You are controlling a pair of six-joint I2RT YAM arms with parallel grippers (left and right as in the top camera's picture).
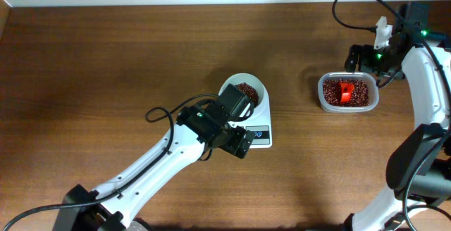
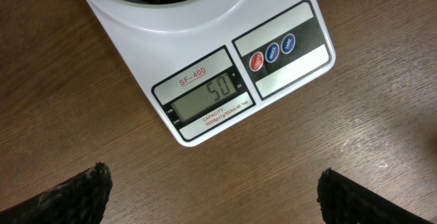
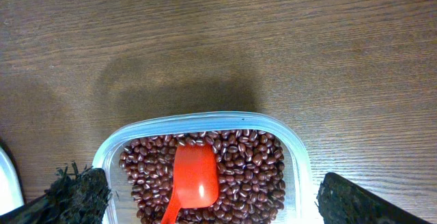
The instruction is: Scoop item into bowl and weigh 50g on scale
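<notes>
The white bowl stands on the white scale and holds a heap of dark red-brown beans. In the left wrist view the scale shows 50 on its display, with the bowl at the top edge. My left gripper hangs open over bare table beside the scale's display end, holding nothing. My right gripper is open above the clear container of beans, where a red scoop lies.
The clear container sits right of the scale with the red scoop inside it. The wooden table stretches to the left. Cables loop near both arms. The right arm runs down the right edge.
</notes>
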